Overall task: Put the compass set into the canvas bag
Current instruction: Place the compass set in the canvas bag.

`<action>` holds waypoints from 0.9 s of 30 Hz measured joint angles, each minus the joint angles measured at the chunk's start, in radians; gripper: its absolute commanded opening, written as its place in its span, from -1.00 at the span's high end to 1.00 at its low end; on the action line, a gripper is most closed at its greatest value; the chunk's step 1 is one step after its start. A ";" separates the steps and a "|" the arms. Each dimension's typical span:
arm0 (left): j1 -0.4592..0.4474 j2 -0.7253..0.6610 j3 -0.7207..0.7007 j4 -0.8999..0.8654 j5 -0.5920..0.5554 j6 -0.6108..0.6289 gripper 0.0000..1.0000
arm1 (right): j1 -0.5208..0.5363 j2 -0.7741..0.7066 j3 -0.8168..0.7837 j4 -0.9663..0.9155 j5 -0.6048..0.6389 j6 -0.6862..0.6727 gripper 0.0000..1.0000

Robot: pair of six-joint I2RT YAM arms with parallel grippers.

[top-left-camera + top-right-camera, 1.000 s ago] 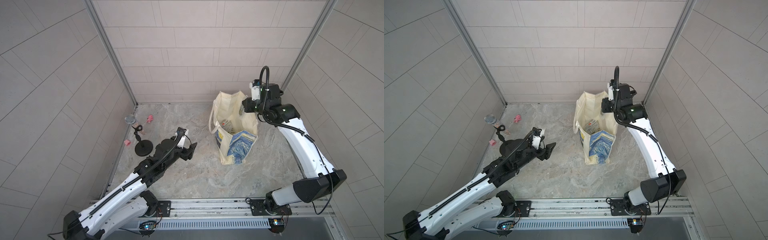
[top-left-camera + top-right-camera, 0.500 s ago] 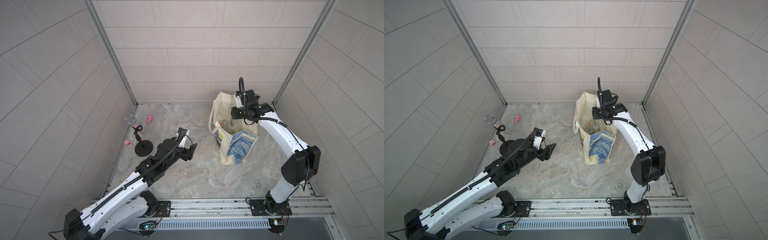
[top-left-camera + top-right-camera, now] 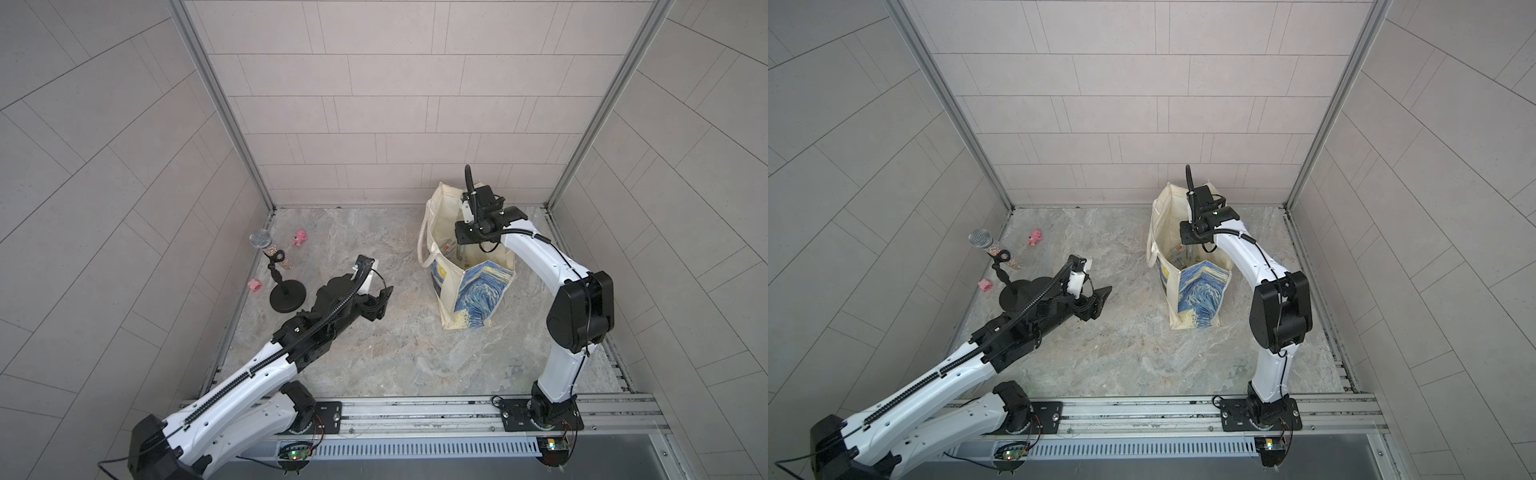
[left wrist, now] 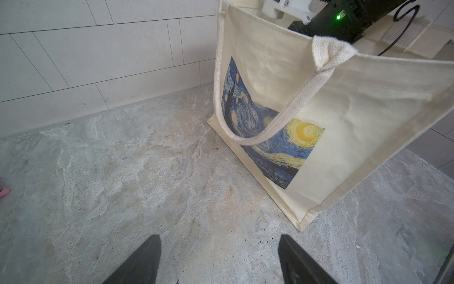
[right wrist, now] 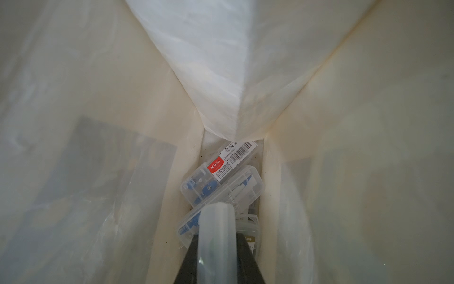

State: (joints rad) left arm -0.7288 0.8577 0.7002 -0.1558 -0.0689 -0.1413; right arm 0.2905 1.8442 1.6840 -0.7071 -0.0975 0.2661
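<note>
Inside the canvas bag (image 3: 478,291), the right hand (image 5: 217,248) clamps a clear compass set (image 5: 216,221), while the left hand (image 4: 218,238) hangs wide open and empty above the floor.

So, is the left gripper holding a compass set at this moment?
No, in the left wrist view the left gripper is open and empty above the stone floor, near the canvas bag.

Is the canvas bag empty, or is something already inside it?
Not empty: the canvas bag holds clear compass set cases at its bottom, in the right wrist view.
</note>
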 measured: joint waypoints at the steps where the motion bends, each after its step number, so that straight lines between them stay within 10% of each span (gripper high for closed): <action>1: 0.000 0.000 0.000 0.000 -0.002 0.000 -0.60 | 0.001 0.008 0.000 0.000 0.000 0.002 1.00; 10: 0.000 -0.001 0.000 0.000 -0.008 0.000 -0.60 | 0.011 0.074 0.008 -0.016 0.002 0.011 0.86; 27: 0.004 0.011 0.001 0.001 -0.104 -0.024 -0.70 | 0.021 -0.012 0.116 -0.089 0.047 -0.012 -0.49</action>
State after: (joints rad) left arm -0.7246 0.8684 0.7010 -0.1551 -0.1730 -0.1654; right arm 0.3115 1.8320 1.8000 -0.7959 -0.0509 0.2543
